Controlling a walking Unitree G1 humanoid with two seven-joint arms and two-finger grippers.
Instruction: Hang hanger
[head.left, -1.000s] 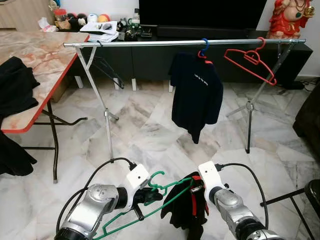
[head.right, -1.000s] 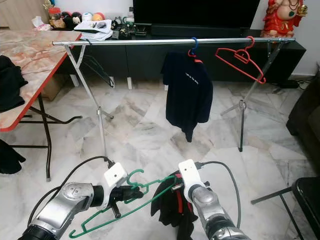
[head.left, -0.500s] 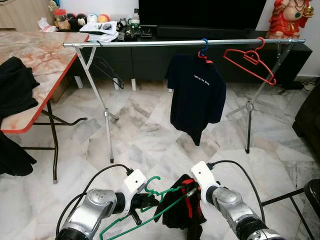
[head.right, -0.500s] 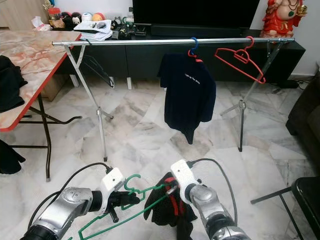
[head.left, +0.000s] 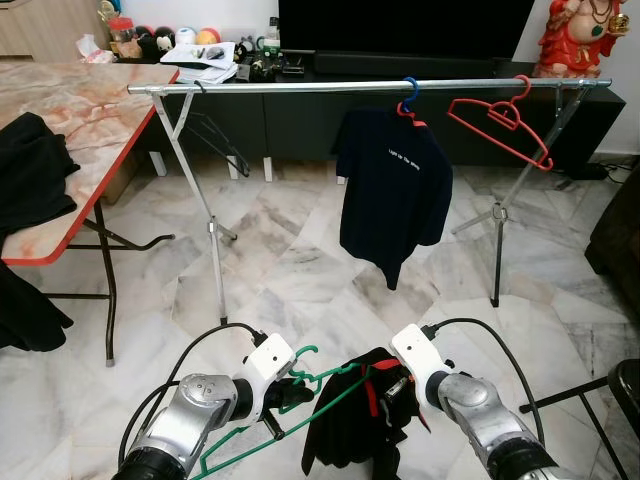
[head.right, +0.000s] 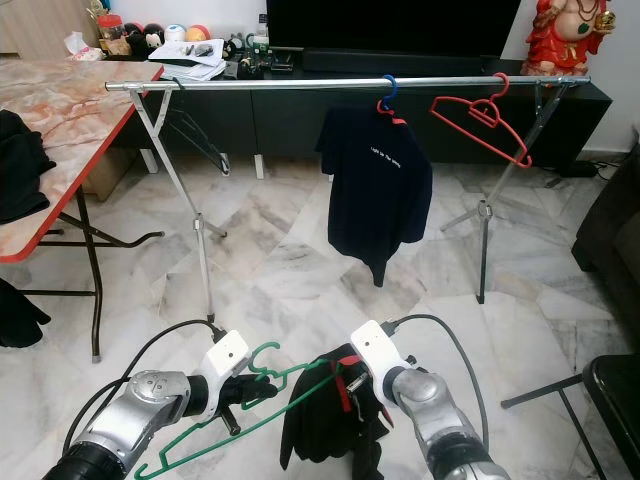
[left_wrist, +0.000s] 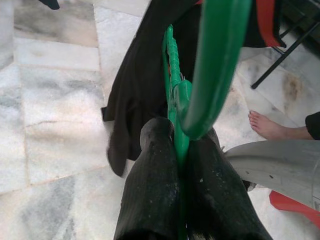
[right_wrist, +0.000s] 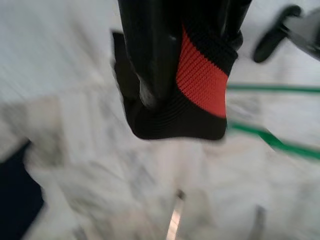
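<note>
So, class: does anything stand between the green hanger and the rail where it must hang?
Nothing visible does: open floor lies between the green hanger and the rail, whose stretch left of the navy shirt looks bare.

Clothes rail ran across the room in front of the TV cabinet. A shirt hung right of its middle, with an empty hanger further right and another empty hanger at the left end. Table stood on the left with clothes on it.
</note>
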